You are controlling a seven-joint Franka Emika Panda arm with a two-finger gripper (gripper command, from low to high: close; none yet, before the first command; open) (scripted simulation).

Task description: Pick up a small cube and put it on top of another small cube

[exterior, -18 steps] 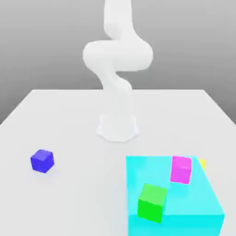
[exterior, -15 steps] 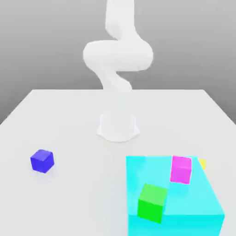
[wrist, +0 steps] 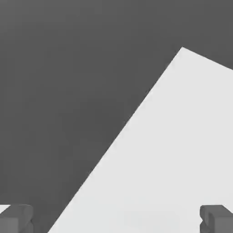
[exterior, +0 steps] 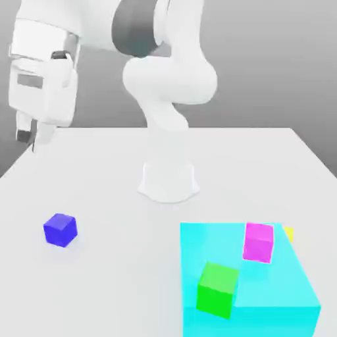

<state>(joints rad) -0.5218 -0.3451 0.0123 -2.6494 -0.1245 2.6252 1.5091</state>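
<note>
The small deep-blue cube (exterior: 60, 230) sits alone on the white table (exterior: 118, 263) toward the exterior view's left. High above it and further back hangs my gripper (exterior: 31, 139), fingers pointing down, well clear of the cube. In the hand view the two dark fingertips (wrist: 16, 219) stand far apart with nothing between them, so my gripper (wrist: 116, 220) is open. That view looks down on a corner of the table (wrist: 173, 159) and the dark floor beside it.
A large cyan block (exterior: 263, 293) lies at the exterior view's lower right, carrying a green cube (exterior: 217, 289) and a magenta cube (exterior: 258, 241). A small yellow piece (exterior: 289, 233) peeks out behind it. The arm's white base (exterior: 168, 181) stands mid-table.
The arm has swung, bringing its hand down into the exterior view's upper left, above the table's far left corner. The cubes have not moved.
</note>
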